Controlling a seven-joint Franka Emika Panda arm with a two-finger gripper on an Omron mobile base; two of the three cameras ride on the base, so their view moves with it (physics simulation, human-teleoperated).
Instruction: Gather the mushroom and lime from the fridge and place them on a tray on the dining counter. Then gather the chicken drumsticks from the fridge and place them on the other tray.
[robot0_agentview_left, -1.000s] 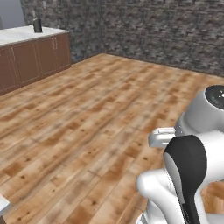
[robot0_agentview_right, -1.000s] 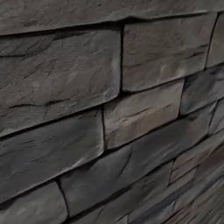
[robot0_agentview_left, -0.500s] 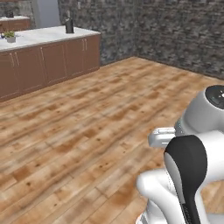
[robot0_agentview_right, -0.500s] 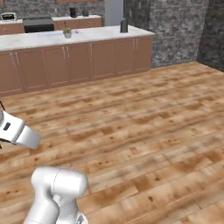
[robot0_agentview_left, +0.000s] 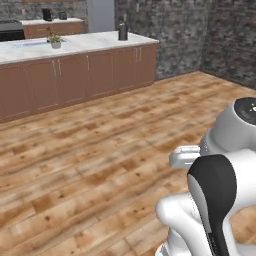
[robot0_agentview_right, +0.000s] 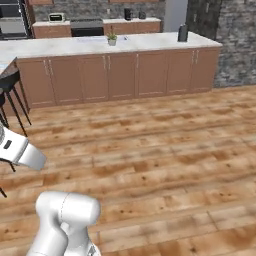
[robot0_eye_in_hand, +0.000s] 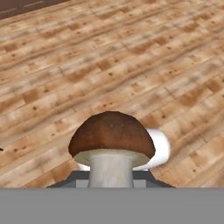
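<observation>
A mushroom (robot0_eye_in_hand: 111, 131) with a brown cap and a pale stem stands upright at the bottom middle of the hand view. My gripper (robot0_eye_in_hand: 111, 178) is shut on its stem, and only dark slivers of the fingers show on either side. The mushroom hangs above the wooden floor (robot0_eye_in_hand: 109, 57). My folded white arm (robot0_agentview_left: 220, 200) rises at the lower right of the left base view. At the lower left of the right base view the same arm (robot0_agentview_right: 65, 220) appears again.
A long white-topped counter (robot0_agentview_right: 150, 45) with brown cabinet fronts (robot0_agentview_left: 90, 75) runs across the far side. It carries a small potted plant (robot0_agentview_right: 112, 38) and a dark jug (robot0_agentview_right: 183, 33). A black stool (robot0_agentview_right: 10, 95) stands at left. Stone walls (robot0_agentview_left: 220, 35) close the right. Wooden floor lies between.
The whole picture has swung as the base turns. The stone wall slid out of the right base view, and the counter has come further into both base views. The arm's pose is unchanged.
</observation>
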